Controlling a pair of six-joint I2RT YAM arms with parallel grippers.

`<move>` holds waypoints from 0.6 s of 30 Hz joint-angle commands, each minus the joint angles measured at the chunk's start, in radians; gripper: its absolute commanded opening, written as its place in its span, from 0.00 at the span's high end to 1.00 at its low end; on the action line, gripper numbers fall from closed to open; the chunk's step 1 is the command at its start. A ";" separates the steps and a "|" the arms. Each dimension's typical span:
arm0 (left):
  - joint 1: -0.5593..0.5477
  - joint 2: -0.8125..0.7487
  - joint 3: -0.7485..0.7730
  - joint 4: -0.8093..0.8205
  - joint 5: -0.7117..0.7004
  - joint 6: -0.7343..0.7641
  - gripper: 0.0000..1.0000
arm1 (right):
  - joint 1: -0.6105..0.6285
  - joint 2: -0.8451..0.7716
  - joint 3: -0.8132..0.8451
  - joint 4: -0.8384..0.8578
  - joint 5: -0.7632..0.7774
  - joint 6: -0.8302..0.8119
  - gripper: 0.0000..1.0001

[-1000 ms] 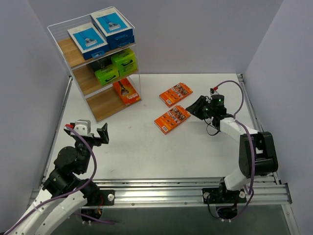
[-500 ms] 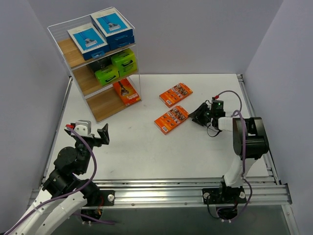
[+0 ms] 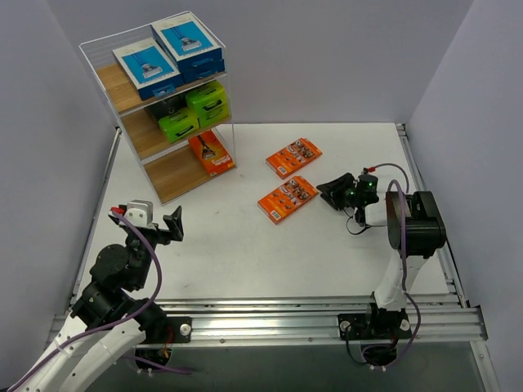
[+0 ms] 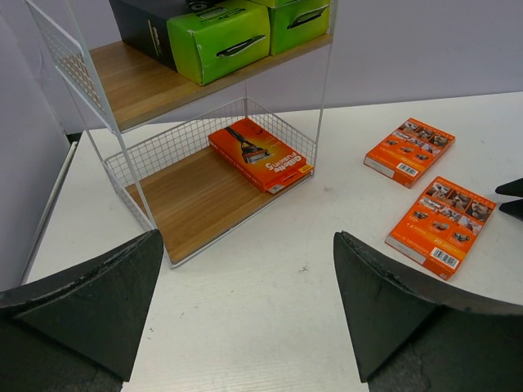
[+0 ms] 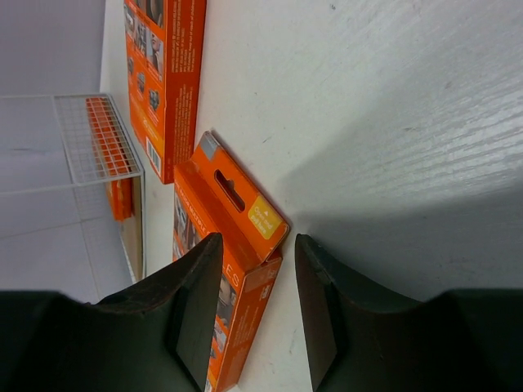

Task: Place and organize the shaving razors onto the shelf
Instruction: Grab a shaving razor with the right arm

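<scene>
The shelf (image 3: 131, 90) stands at the back left; blue-and-white razor packs (image 3: 167, 53) lie on its top board, lime-green ones (image 3: 194, 110) on the middle board, and one orange pack (image 3: 212, 153) on the bottom board. Two orange razor packs lie on the table, a far one (image 3: 293, 157) and a near one (image 3: 287, 198). My right gripper (image 3: 331, 191) is low at the near pack's right end. In the right wrist view its open jaws (image 5: 257, 245) straddle that pack's (image 5: 233, 204) hang-tab corner, with a gap at the right finger. My left gripper (image 4: 248, 245) is wide open and holds nothing.
Grey walls close in the table on three sides. A metal rail (image 3: 327, 314) runs along the near edge by the arm bases. The shelf's white wire frame (image 4: 327, 98) rises just ahead of the left gripper. Bare white tabletop (image 3: 245, 253) lies between the arms.
The right arm has folded in and the gripper has dropped nearer the table, settling at the near orange pack's right end. The left arm and all packs stay where they were.
</scene>
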 commanded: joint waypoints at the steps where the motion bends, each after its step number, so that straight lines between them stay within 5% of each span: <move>1: 0.005 -0.002 0.019 0.027 0.010 -0.001 0.06 | -0.002 0.046 -0.048 0.037 0.018 0.058 0.63; 18: 0.006 -0.005 0.020 0.026 0.019 -0.004 0.06 | -0.002 0.078 -0.137 0.183 0.009 0.185 0.64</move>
